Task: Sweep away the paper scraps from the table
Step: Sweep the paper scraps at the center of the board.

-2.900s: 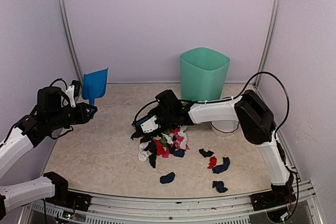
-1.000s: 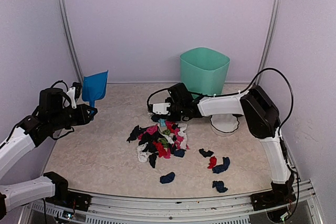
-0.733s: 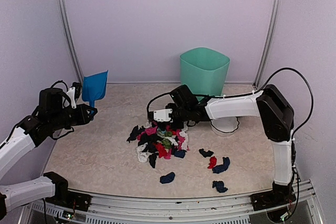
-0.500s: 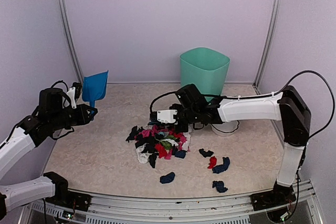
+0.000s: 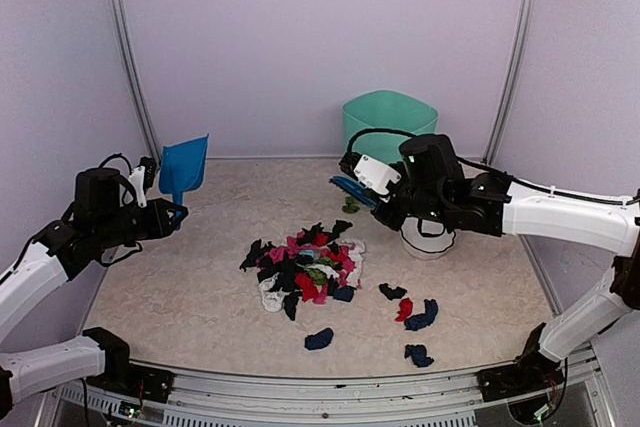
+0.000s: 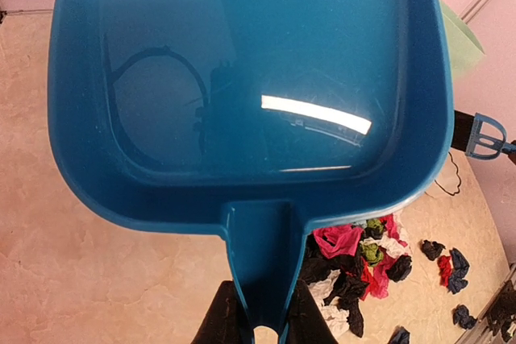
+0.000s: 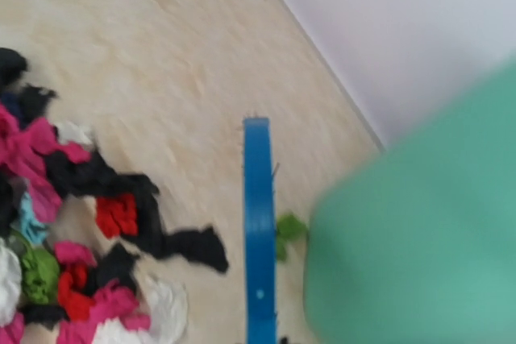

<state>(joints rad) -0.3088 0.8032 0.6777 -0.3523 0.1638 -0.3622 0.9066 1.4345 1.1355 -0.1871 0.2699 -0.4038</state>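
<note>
The paper scraps (image 5: 305, 267) lie heaped mid-table in black, pink, red, white and green; the left wrist view shows them (image 6: 355, 259) past the pan's handle. A few dark blue, black and red scraps (image 5: 420, 315) sit apart at the front right. One green scrap (image 5: 350, 205) lies by the bin. My left gripper (image 5: 165, 209) is shut on the handle of the blue dustpan (image 6: 242, 94), held up at the far left. Behind the heap, my right gripper (image 5: 378, 187) is shut on a blue brush (image 7: 259, 231), lifted off the table (image 5: 200, 287).
A green bin (image 5: 388, 132) stands at the back, right next to the brush. A white bowl (image 5: 428, 239) sits under the right arm. Walls and metal posts close off the back and sides. The table's metal front rim (image 5: 330, 387) runs along the bottom.
The right arm dragged the brush through the back of the heap, then lifted and swung right toward the bin. A green scrap now lies near the bin. The left arm stayed still.
</note>
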